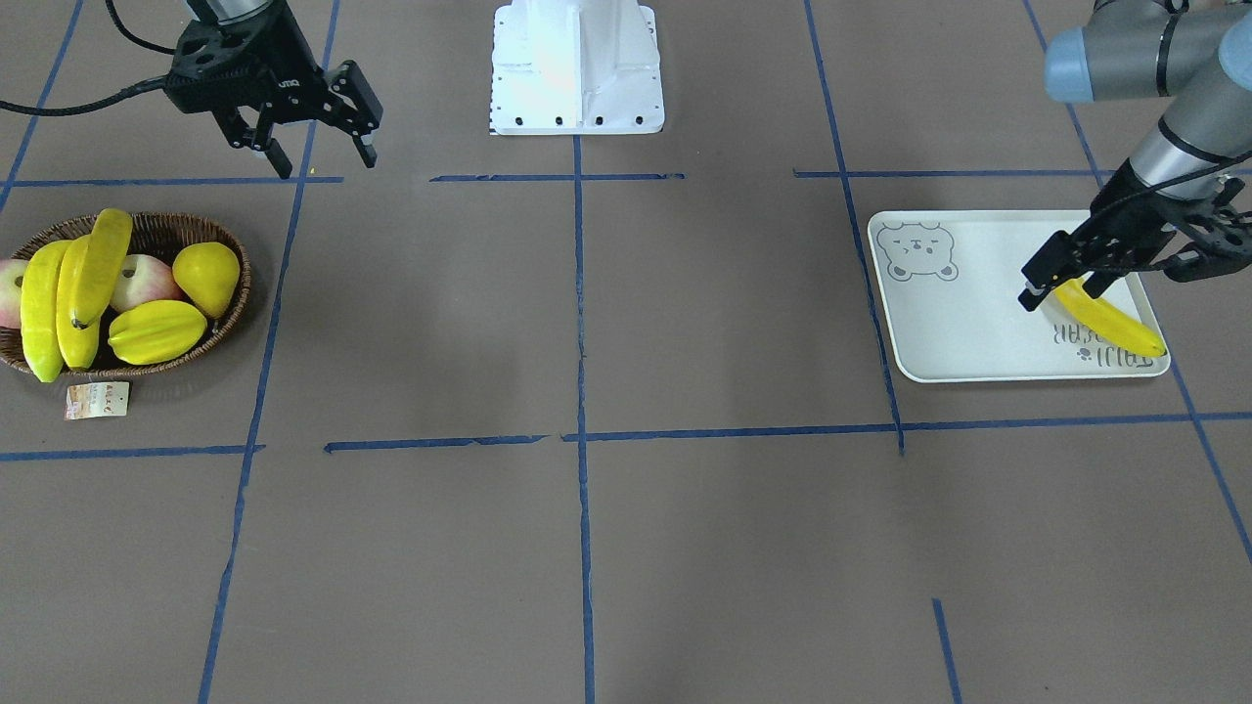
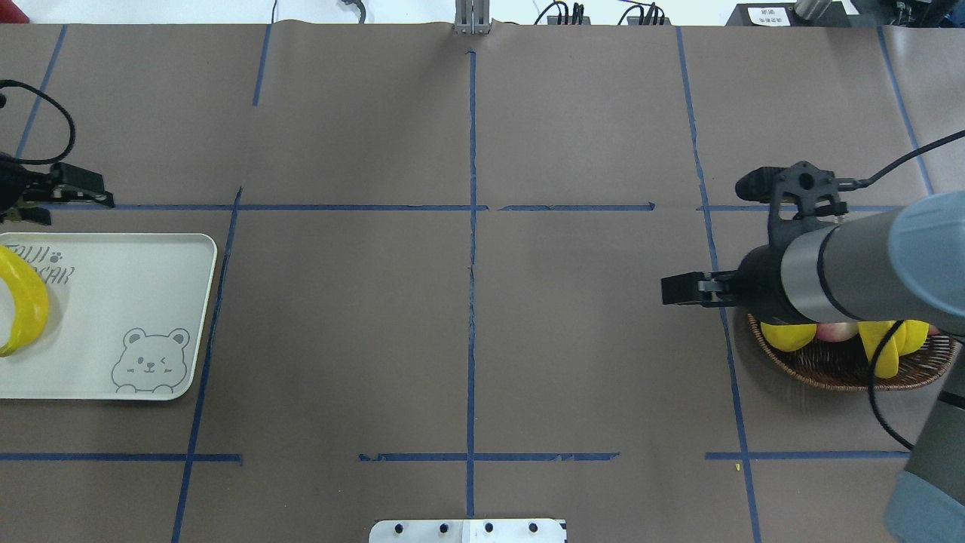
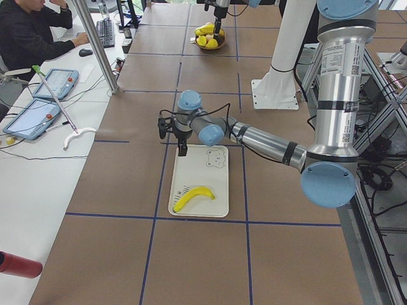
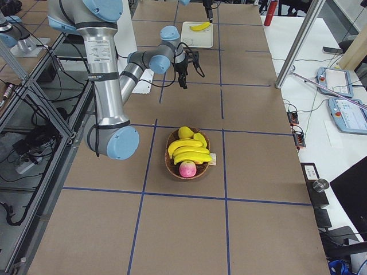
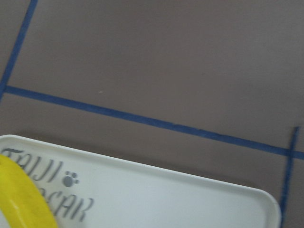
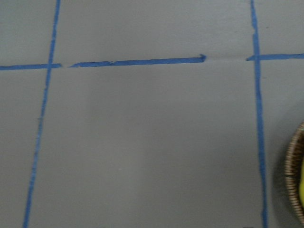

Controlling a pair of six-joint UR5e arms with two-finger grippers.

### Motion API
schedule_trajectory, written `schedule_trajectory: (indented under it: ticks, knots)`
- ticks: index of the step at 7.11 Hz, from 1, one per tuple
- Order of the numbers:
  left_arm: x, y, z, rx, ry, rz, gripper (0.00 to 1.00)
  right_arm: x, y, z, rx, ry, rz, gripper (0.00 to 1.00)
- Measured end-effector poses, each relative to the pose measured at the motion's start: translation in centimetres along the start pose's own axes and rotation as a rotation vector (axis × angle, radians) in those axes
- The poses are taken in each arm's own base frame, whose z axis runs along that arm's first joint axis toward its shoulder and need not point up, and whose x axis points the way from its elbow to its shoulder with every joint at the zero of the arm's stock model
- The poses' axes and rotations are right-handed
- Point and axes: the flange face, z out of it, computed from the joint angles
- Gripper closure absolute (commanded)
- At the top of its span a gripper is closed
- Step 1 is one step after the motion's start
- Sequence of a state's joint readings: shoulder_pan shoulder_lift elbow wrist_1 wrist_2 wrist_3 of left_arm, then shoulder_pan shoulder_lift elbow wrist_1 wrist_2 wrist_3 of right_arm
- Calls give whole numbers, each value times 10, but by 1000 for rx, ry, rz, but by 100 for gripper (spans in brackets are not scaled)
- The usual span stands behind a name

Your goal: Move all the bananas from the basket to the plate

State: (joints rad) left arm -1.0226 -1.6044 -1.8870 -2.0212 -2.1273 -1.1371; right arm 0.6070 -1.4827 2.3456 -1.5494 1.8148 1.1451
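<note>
The white plate (image 1: 963, 328) with the bear print holds one banana (image 1: 1110, 325) lying flat along its lettered edge. My left gripper (image 1: 1061, 295) hangs open well above the height of that banana, apart from it; the overhead view shows the left gripper (image 2: 79, 211) past the plate's (image 2: 113, 302) far edge and the banana (image 2: 22, 302) free. The wicker basket (image 1: 196, 230) holds three bananas (image 1: 98, 264) piled at one side. My right gripper (image 1: 323, 161) is open and empty, raised beside the basket on the robot's side. In the overhead view the right arm covers most of the basket (image 2: 829, 373).
An apple (image 1: 147, 279), a yellow pear-shaped fruit (image 1: 207, 276) and a starfruit (image 1: 156, 330) share the basket; a paper tag (image 1: 96, 399) lies by it. The white robot base (image 1: 577, 68) stands mid-table. A person (image 3: 32, 32) sits at a side desk.
</note>
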Motion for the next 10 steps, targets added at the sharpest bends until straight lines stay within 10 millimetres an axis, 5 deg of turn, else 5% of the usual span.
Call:
schedule_trajectory:
  ticks: [2, 3, 6, 8, 10]
  knots:
    - [95, 44, 15, -68, 94, -48, 0, 65, 3, 9, -27, 125, -79, 0]
    - [122, 58, 19, -87, 120, -62, 0, 93, 4, 23, -48, 192, -85, 0]
    - [161, 79, 18, -112, 170, -39, 0, 158, 1, 73, -70, 381, -87, 0]
    - [188, 98, 24, -145, 203, -8, 0, 204, -5, 74, -86, 467, -161, 0]
    - [200, 107, 28, -166, 213, -26, 0, 218, -7, 79, -102, 487, -185, 0]
